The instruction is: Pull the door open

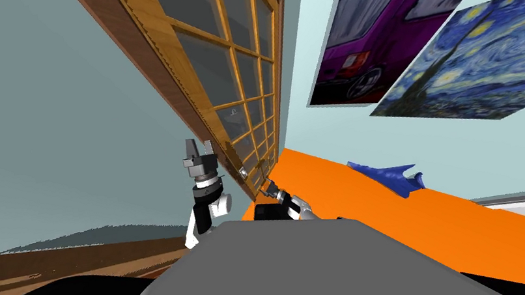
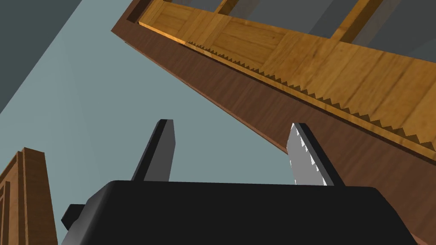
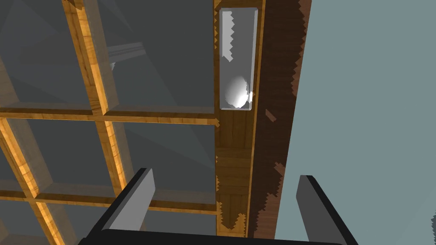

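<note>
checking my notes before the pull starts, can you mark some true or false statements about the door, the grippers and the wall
1. The right gripper is shut on the knob. False: its fingers stand open, and the knob lies ahead of them, apart.
2. The door has glass panes in a wooden grid. True.
3. The left gripper is open and holds nothing. True.
4. No pictures hang near the door. False: a car painting and a night-sky painting hang on the wall beside it.
</note>
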Available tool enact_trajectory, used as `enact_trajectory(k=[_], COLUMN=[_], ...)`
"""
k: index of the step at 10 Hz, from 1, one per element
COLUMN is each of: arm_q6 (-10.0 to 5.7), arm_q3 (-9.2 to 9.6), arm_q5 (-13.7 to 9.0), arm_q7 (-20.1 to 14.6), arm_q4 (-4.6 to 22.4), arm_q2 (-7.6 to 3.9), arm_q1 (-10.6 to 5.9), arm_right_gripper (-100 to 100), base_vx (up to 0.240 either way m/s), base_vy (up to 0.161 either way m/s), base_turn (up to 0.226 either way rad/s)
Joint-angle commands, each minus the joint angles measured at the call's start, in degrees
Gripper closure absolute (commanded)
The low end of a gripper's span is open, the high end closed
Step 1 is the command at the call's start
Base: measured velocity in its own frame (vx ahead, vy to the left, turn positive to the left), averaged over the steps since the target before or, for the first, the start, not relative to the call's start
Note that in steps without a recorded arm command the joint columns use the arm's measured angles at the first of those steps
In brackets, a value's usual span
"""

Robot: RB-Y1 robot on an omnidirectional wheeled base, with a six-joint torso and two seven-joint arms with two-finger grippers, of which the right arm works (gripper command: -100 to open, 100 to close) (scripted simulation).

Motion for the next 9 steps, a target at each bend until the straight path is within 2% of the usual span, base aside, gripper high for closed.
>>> enact_trajectory(k=[1, 2, 5, 6, 8, 9], arm_q6=[0.15, 0.02, -0.79, -0.79, -1.48, -1.48], arm_q3=[-0.31, -0.63, -2.64, -2.64, -4.34, -4.34], arm_q5=[-0.58, -1.02, -3.85, -3.85, -6.23, -6.23], arm_q7=[-0.28, -0.29, -0.38, -0.38, -0.45, -0.45], arm_q4=[-0.77, -0.69, -0.23, -0.23, 0.16, 0.16], arm_q2=[-1.07, -1.59, -4.52, -4.52, -6.7, -6.7], arm_q1=[0.57, 0.68, 1.38, 1.38, 1.96, 1.96], arm_right_gripper=[-100, -100, -100, -100, -100, -100], base_vx=[-0.216, -0.209, -0.234, -0.147, -0.12, -0.1], base_vy=[-0.147, -0.131, -0.102, -0.048, -0.033, -0.017], base_turn=[0.062, 0.082, 0.178, 0.079, 0.279, 0.069])
